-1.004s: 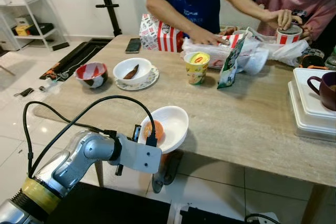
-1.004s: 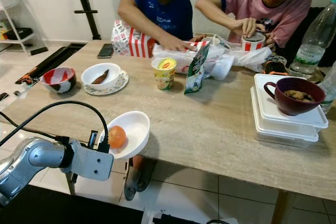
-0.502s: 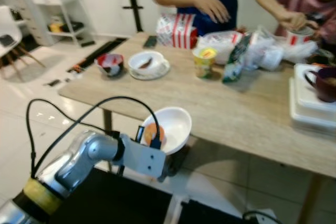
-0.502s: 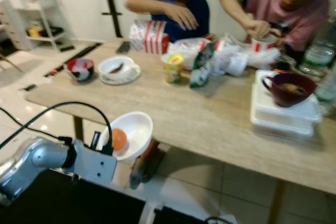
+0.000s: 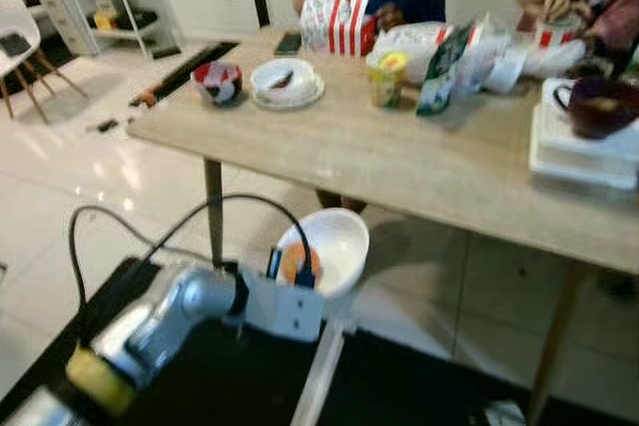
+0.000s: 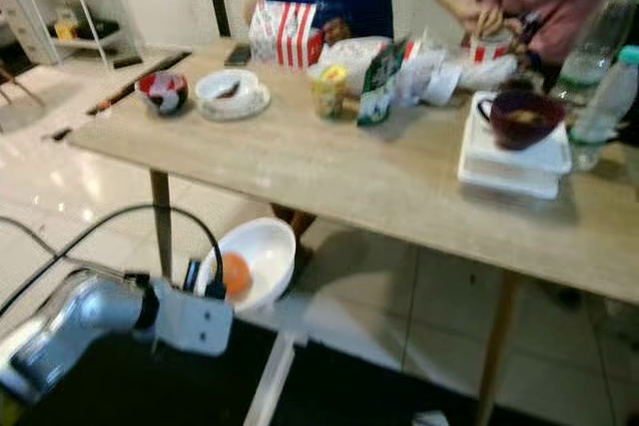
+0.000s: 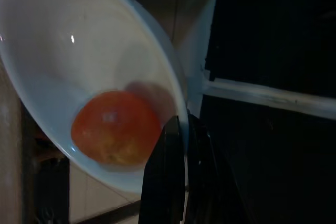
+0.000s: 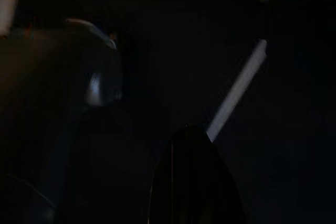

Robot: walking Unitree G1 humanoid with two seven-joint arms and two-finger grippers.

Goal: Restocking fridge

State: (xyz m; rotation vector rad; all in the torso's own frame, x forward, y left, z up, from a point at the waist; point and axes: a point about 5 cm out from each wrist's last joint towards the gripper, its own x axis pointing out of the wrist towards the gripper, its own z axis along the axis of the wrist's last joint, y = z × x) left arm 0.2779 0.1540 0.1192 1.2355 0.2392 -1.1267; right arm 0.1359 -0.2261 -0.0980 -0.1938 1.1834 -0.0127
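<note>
A: What is the robot holding?

B: Its left claw [image 7: 178, 129] is clenched on the rim of a white bowl [image 5: 334, 246], carried clear of the table [image 5: 419, 162]. An orange fruit [image 7: 115, 127] sits inside, just beside the claw.

A: How should it carry that well?

B: I'd judge: keep the bowl level and walk smoothly, since it tilts and the fruit could roll.

A: Do the views differ?

B: The wrist view shows the fingers [image 7: 164, 182] pinching the rim. The right claw [image 8: 191, 182] looks pressed together in a dark view.
</note>
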